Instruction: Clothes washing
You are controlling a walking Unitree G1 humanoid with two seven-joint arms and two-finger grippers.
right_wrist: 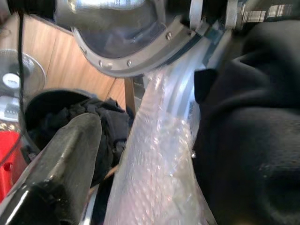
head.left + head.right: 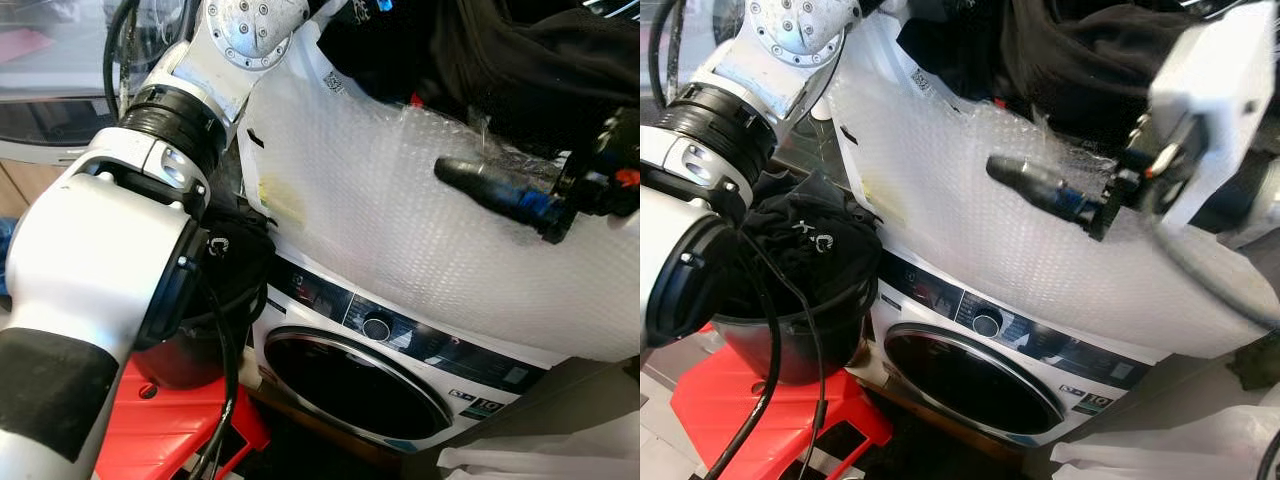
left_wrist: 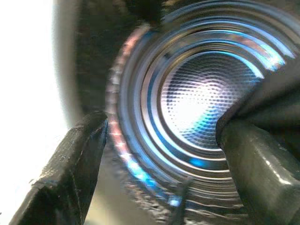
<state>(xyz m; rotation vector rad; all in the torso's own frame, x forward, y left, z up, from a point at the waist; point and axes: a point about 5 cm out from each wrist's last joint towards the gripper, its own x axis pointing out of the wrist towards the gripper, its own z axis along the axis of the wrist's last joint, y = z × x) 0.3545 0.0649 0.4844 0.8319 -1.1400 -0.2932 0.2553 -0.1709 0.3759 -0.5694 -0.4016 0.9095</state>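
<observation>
A pile of black clothes hangs out of an upper machine, above a sheet of bubble wrap draped over the lower washer. My left arm reaches up to the top left. My left gripper is open with nothing between its fingers and faces straight into a shiny steel drum. My right gripper points left over the bubble wrap, just below the black clothes. A black bucket holding dark clothes stands at the lower left.
The lower washer's round door is closed, with a control panel above it. The bucket rests on a red stool. The upper machine's round door stands open. A white plastic bag lies at the lower right.
</observation>
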